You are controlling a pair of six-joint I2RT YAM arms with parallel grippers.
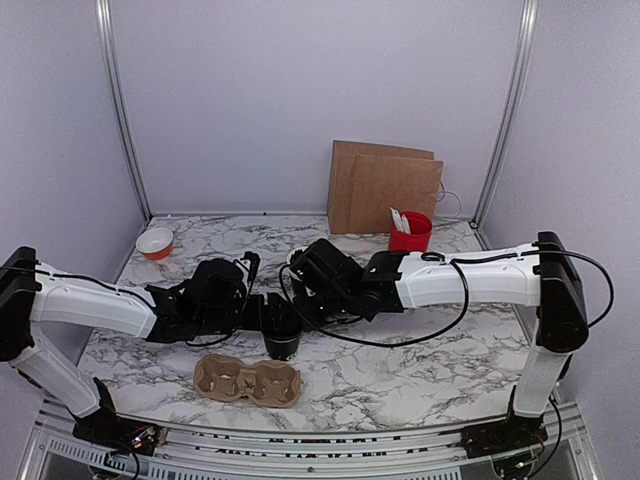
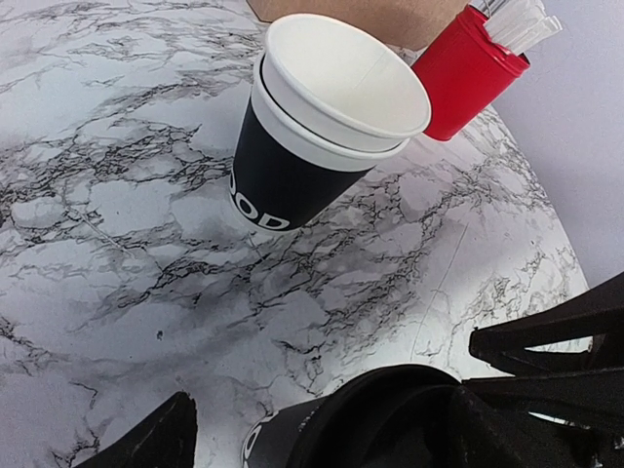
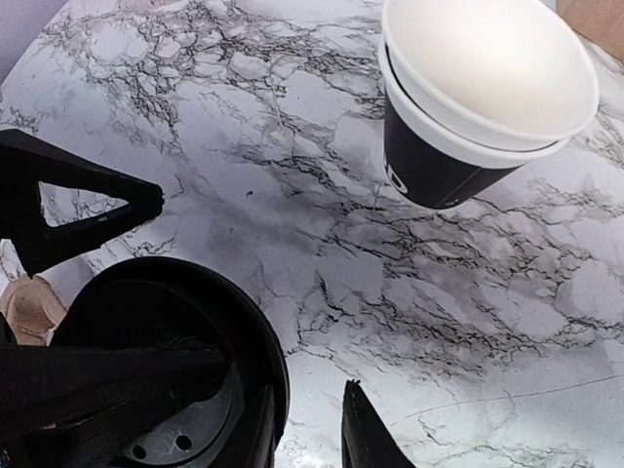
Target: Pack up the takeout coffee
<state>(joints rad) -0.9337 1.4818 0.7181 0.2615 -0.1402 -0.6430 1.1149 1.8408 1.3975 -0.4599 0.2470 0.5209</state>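
Takeout coffee unpacked — top: black cup (image 1: 282, 342) on table (image 1: 400, 370) beside carrier (image 1: 247, 381), nothing in it. Left wrist: left gripper (image 2: 312, 444) wide open, empty, stacked cups (image 2: 322, 127) beyond. Right wrist: right gripper (image 3: 310, 434) narrow at black cup's rim — hold unclear.

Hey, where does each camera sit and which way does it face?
Top external: high behind, looking down on table; left arm, right arm show.
Left wrist: low, facing stacked cups, red cup; left gripper below.
Right wrist: low, facing stacked cups; right gripper below.
Shared: both wrist views show stacked cups, single black cup.
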